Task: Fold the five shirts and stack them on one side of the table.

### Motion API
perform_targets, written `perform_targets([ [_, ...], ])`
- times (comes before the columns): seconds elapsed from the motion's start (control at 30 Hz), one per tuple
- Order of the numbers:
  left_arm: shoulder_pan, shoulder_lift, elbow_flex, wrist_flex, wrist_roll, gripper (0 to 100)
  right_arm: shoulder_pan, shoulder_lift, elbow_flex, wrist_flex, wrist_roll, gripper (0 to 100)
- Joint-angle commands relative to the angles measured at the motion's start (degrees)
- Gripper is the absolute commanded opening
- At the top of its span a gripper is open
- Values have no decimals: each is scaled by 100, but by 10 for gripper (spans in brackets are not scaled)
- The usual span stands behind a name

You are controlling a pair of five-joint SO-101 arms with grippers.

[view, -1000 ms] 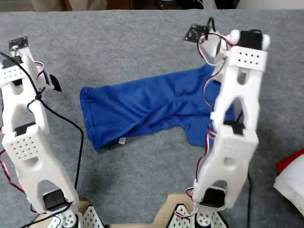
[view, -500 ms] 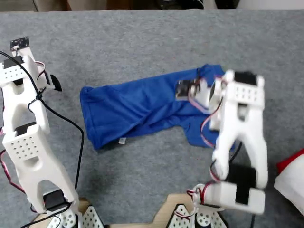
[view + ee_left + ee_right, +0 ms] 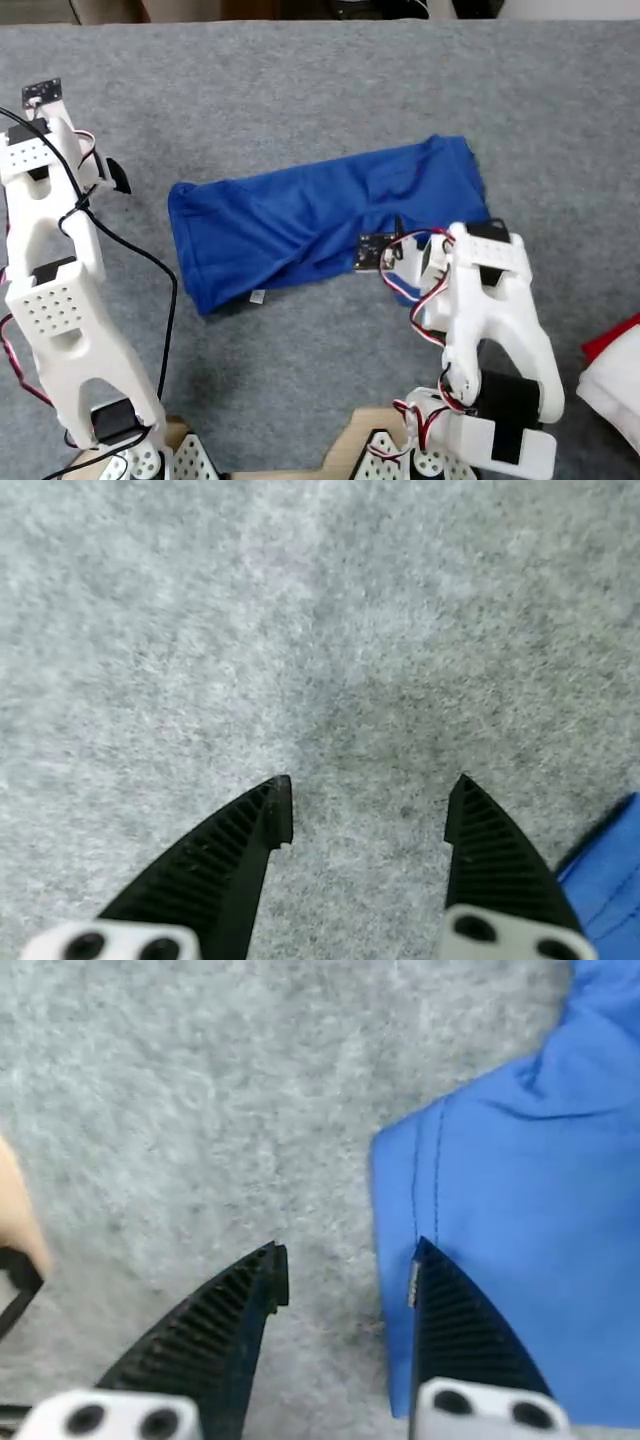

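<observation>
Right arm at the blue shirt's near edge, left arm well apart.

High view: blue shirt (image 3: 320, 225) lies mid-tabletop (image 3: 300, 80), long axis 8 to 2 o'clock. The right arm (image 3: 485, 300) at its 5 o'clock is nearer than the left arm (image 3: 50, 250) at 9. A red-and-white cloth pile (image 3: 615, 375) sits well apart.
Left wrist view: left gripper (image 3: 372, 790) has its fingers spread and empty over bare tabletop.
Right wrist view: right gripper (image 3: 350, 1260) has its fingers spread astride the shirt's hem, grasping nothing.

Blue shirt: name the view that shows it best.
The high view: nearly all of the blue shirt lies spread on the grey table, except where the right arm covers its near edge. The right wrist view gives its stitched edge beside the right pincer; the left wrist view, a blue corner.
</observation>
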Motion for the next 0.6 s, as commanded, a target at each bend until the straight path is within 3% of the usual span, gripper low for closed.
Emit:
perform_targets([
  [0.0, 9, -92, -193, -26, -62, 260, 75, -277, 101, -334, 18, 213],
  [0.27, 0, -92, -185, -18, -62, 260, 75, -268, 215, -712, -62, 206],
  [0.47, 0, -92, -185, -18, -62, 260, 92, -268, 207, -712, -273, 7],
  [0.57, -26, -92, -185, -18, -62, 260, 92, -268, 198, -712, -299, 6],
])
